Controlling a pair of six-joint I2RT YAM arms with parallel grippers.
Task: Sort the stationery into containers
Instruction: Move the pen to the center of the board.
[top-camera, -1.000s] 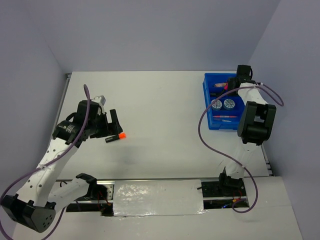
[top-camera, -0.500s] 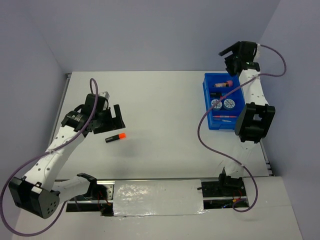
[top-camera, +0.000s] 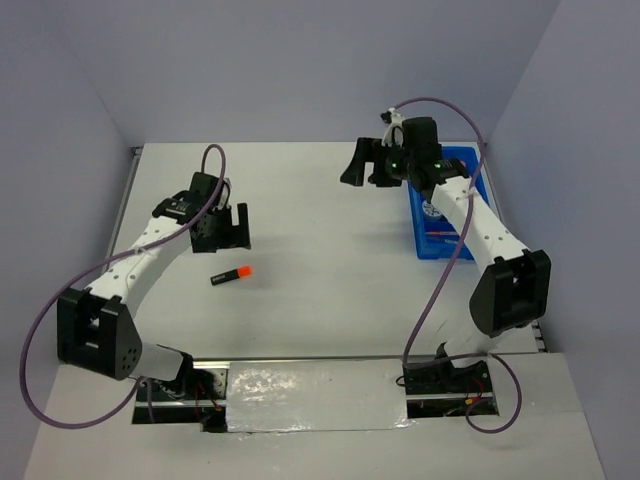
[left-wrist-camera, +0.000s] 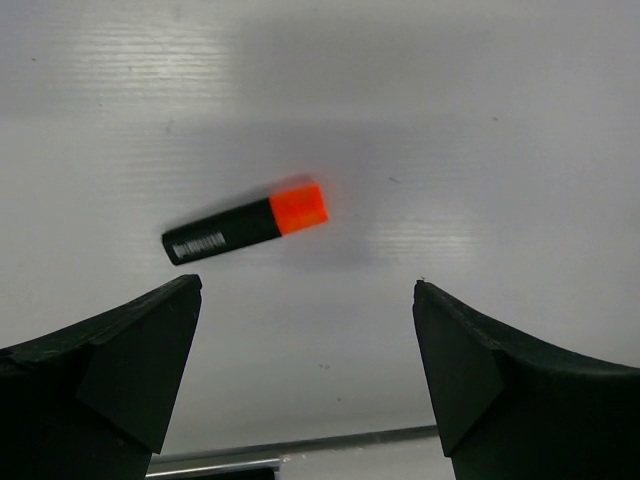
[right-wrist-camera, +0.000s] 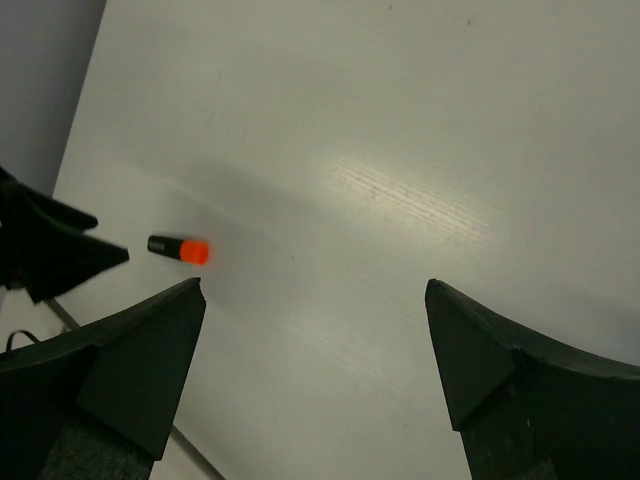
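Jaws on both arms stand wide apart and hold nothing. In the overhead view the left arm (top-camera: 130, 270) runs from the lower left of the frame up toward the centre left, and the left jaws hang over the table (top-camera: 320, 230) with their black fingers (top-camera: 238, 225) spread. One highlighter (top-camera: 231, 274), black with an orange cap, lies flat on the table just below those fingers in the frame, apart from them and touching neither. In the left wrist view the highlighter (left-wrist-camera: 245, 225) sits in the upper left-centre of the frame, slightly tilted, with the orange cap at its right end and a white label at its black left end. The two fingers (left-wrist-camera: 100, 390) fill the lower corners with bare table between them. The right arm (top-camera: 470, 215) rises from the lower right of the overhead frame and bends toward the upper centre. The right jaws point left there over bare table, their fingers (top-camera: 355, 165) well apart from the highlighter. A blue tray (top-camera: 430, 250) stands at the upper right of the table, beneath the right arm, which covers most of it; what lies inside is too small to tell apart. In the right wrist view the highlighter (right-wrist-camera: 178, 248) appears small at the left of the frame, orange cap to the right, and a black fingertip of the left arm enters beside it from the left edge. The right fingers (right-wrist-camera: 100, 380) occupy the lower corners, and a purple wall (right-wrist-camera: 40, 60) shows at the upper left.
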